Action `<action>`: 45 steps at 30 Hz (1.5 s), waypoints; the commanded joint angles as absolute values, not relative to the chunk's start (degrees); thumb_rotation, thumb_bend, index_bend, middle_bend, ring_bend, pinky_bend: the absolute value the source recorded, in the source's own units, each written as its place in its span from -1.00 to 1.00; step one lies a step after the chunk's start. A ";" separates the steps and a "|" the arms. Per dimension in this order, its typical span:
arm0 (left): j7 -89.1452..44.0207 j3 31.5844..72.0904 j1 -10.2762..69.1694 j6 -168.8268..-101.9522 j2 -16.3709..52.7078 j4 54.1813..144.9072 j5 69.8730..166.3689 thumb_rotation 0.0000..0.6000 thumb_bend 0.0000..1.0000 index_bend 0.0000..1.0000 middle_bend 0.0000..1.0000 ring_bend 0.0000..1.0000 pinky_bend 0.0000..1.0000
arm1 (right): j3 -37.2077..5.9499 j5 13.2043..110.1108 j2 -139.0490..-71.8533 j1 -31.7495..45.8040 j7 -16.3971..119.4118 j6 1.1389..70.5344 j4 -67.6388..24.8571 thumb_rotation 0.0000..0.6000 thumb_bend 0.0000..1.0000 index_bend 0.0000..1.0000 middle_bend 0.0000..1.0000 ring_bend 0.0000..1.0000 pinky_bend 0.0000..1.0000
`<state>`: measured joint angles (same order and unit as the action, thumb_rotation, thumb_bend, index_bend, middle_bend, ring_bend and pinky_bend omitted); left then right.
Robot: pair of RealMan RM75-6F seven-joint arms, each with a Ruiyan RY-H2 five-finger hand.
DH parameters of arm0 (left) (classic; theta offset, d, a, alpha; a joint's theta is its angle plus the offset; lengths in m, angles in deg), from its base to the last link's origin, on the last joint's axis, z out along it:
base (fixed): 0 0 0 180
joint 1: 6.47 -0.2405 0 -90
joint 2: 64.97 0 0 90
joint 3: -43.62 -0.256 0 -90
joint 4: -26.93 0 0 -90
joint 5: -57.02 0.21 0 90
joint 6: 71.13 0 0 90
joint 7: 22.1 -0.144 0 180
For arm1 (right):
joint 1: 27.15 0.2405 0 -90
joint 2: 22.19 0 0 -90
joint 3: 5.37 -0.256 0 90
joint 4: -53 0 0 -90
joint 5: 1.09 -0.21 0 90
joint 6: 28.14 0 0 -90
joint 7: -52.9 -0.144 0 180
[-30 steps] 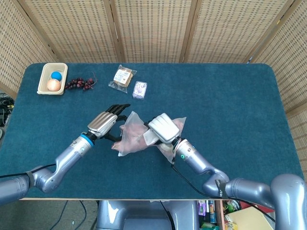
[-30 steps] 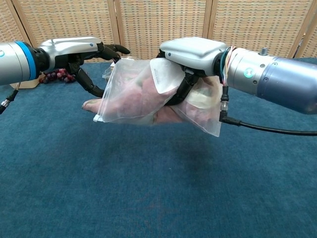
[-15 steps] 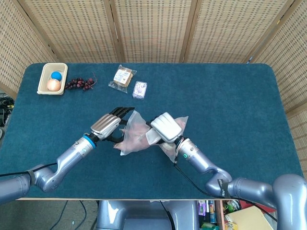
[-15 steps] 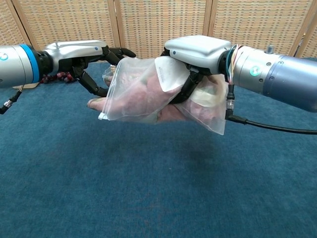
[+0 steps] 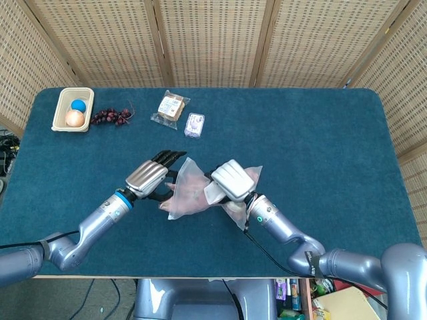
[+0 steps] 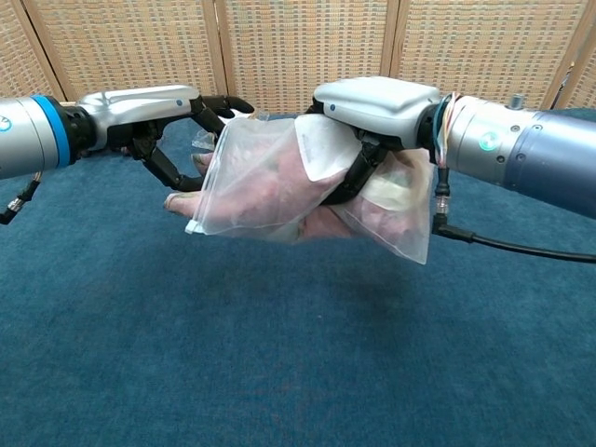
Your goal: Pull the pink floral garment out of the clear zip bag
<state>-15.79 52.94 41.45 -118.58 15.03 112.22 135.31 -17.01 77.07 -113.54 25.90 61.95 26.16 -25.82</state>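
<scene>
Right hand: gripping the clear zip bag around its middle, holding it above the desk.
Left hand: fingers spread, touching the bag's end.
Pink floral garment: sitting inside the bag.

We see both views evenly and brightly lit, seemingly from overhead, with no harsh glare. In the chest view a soft, diffuse shadow lies on the table under the raised clear zip bag, whose plastic catches pale sheen. Focus is sharp throughout; the head view bends slightly at its edges.
</scene>
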 commanded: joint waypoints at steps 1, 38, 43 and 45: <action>-16.23 52.71 41.34 -118.97 15.28 111.90 135.33 1.00 -0.17 0.33 -1.00 -1.00 -1.00 | -16.67 77.51 -113.32 25.80 61.40 25.99 -26.11 1.00 -0.02 0.30 0.37 0.27 0.30; -18.22 53.82 40.69 -118.78 14.52 107.41 129.49 1.00 -0.17 0.34 -1.00 -1.00 -1.00 | -3.26 100.38 -105.38 17.47 57.86 41.24 -22.36 1.00 -1.00 -0.70 0.27 0.25 0.48; -19.58 54.13 41.07 -118.43 14.25 108.55 128.55 1.00 -0.17 0.34 -1.00 -1.00 -1.00 | 3.26 113.10 -106.44 17.02 55.83 49.02 -12.77 1.00 -1.00 -0.53 0.51 0.48 0.84; -20.32 54.23 41.12 -118.46 14.12 109.04 128.04 1.00 -0.17 0.34 -1.00 -1.00 -1.00 | 5.09 117.18 -107.74 17.08 55.91 51.66 -9.76 1.00 -1.00 -0.51 0.56 0.53 0.93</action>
<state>-20.08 54.15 41.07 -118.46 14.20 108.80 128.30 0.59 110.50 -106.28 17.85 56.99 46.05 -15.56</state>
